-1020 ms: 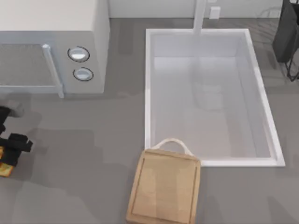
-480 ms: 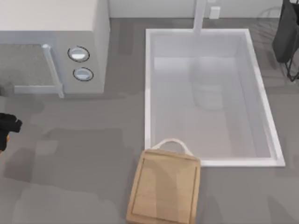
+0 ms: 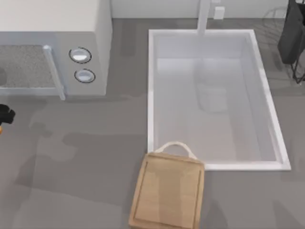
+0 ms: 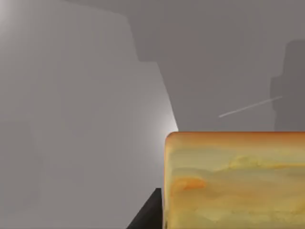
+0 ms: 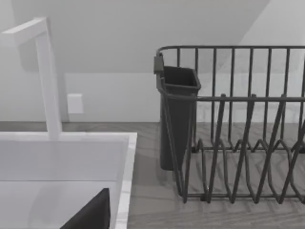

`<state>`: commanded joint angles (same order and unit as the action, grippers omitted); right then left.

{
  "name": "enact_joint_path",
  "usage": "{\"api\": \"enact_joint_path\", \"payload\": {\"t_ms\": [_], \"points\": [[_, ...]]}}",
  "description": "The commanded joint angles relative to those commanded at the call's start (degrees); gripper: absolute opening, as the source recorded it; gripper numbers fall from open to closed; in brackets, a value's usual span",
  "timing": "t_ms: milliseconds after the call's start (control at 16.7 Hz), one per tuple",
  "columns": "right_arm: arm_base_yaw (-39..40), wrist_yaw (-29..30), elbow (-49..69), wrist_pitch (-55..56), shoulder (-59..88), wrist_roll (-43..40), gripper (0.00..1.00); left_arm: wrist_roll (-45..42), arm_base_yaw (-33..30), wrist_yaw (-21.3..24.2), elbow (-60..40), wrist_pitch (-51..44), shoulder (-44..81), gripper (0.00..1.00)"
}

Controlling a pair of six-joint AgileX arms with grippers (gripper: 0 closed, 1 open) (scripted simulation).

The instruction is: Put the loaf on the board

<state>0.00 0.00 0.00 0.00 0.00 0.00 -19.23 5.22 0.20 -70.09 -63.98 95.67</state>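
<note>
Left gripper (image 3: 4, 117) sitting at desk's far-left edge, mostly cut off; loaf (image 4: 236, 181) lying right against jaws, grip can't tell. Board (image 3: 167, 193) near-centre.

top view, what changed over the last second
The left gripper has slid up along the table's left edge and farther out of the picture, from level with the board's handle to just below the microwave. The loaf, seen by the gripper a second ago, now sits close in the left wrist view. The board and sink stayed put.
</note>
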Motion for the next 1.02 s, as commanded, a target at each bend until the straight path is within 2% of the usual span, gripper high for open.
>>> {"api": "enact_joint_path", "payload": {"t_ms": [180,360,720,1020], "points": [[0.0,0.0,0.0,0.0,0.0,0.0,1.00,1.9,-1.9,0.8,-0.2,0.3,0.1,0.00],[0.0,0.0,0.0,0.0,0.0,0.0,1.00,9.3,-8.5,2.9,-1.1,1.0,0.9,0.00],[0.0,0.0,0.0,0.0,0.0,0.0,1.00,35.9,-28.6,6.9,-5.6,2.1,6.2,0.00],[0.0,0.0,0.0,0.0,0.0,0.0,1.00,56.9,-44.6,6.4,-12.0,1.0,13.9,0.00]]}}
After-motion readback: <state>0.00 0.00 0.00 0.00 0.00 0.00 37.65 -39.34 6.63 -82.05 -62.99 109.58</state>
